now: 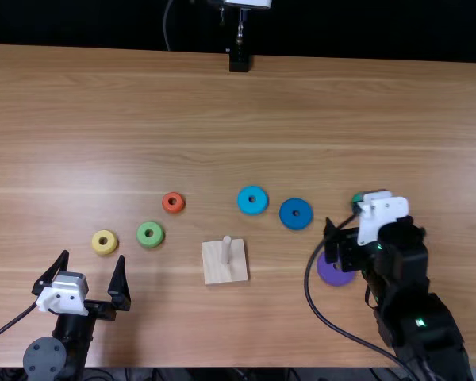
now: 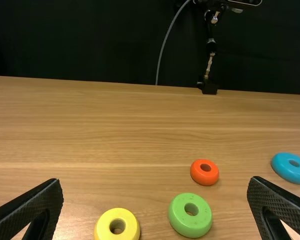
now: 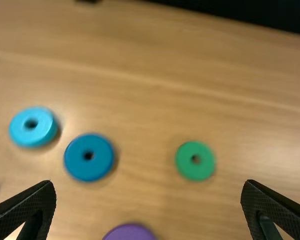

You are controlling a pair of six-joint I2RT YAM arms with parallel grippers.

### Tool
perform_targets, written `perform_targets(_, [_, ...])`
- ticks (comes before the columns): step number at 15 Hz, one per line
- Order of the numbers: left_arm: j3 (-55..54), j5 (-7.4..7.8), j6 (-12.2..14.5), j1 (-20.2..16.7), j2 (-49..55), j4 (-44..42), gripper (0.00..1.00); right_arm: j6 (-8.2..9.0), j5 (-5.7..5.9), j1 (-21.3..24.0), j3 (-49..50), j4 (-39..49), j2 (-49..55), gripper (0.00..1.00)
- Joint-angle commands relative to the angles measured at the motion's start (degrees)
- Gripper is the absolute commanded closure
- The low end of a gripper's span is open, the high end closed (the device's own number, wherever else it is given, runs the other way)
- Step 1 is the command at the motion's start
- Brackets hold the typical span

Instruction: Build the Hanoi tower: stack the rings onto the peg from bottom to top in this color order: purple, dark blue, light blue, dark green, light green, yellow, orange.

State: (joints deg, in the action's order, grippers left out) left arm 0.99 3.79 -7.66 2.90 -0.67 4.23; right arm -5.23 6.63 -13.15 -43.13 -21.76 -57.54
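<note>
A: Largest item first?

B: Wooden table (image 1: 222,111), supporting the base and all seven rings.

A: Grippers?

B: Right gripper (image 1: 369,242), above the table at the top view's right: fingers wide apart, nothing held. Left gripper (image 1: 93,256), lower left: likewise wide apart and unloaded.

A: The base?

B: Square base (image 1: 216,271), between the two grippers, its peg (image 1: 226,249) upright and bare.

A: Rings, by size?

B: Purple ring (image 1: 332,271), right of the base, partly covered by the right arm. Dark blue ring (image 1: 296,222), beyond the base to the right. Light blue ring (image 1: 252,208), just beside it. Dark green ring (image 3: 195,169), beyond the purple one.

A: Remainder?

B: Light green ring (image 1: 150,242), left of the base; yellow ring (image 1: 99,242), farther left; orange ring (image 1: 173,209), between light green and light blue. All lie separately.
</note>
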Motion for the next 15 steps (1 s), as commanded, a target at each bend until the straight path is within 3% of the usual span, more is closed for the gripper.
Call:
perform_targets(1, [-0.99, 0.64, 0.49, -0.52, 0.67, 2.10, 0.00, 0.28, -0.09, -1.62, -3.27, -2.03, -4.60, 0.00])
perform_targets(3, [-0.99, 0.64, 0.49, -0.52, 0.67, 2.10, 0.00, 0.81, -0.41, -1.71, -5.82, -5.83, -11.46, 0.00])
perform_targets(5, [-0.99, 0.64, 0.49, -0.52, 0.67, 2.10, 0.00, 6.92, -0.52, -1.18, -8.19, -9.31, -17.43, 0.00])
perform_targets(6, [-0.99, 0.64, 0.49, -0.52, 0.67, 2.10, 0.00, 9.03, -0.83, -1.00, -9.42, -9.52, -18.40, 0.00])
perform_targets(9, [-0.99, 0.64, 0.49, -0.52, 0.67, 2.10, 0.00, 9.24, -2.73, -0.21, -8.81, -9.84, -18.57, 0.00])
perform_targets(12, [-0.99, 0.64, 0.49, -0.52, 0.67, 2.10, 0.00, 8.82, -6.32, 1.02, -7.84, -10.89, -19.10, 0.00])
perform_targets(13, [-0.99, 0.64, 0.49, -0.52, 0.67, 2.10, 0.00, 8.72, -5.68, 1.11, -7.40, -10.68, -19.81, 0.00])
perform_targets(15, [-0.99, 0.64, 0.49, -0.52, 0.67, 2.10, 0.00, 6.61, -6.11, 3.13, -6.35, -11.21, -22.97, 0.00])
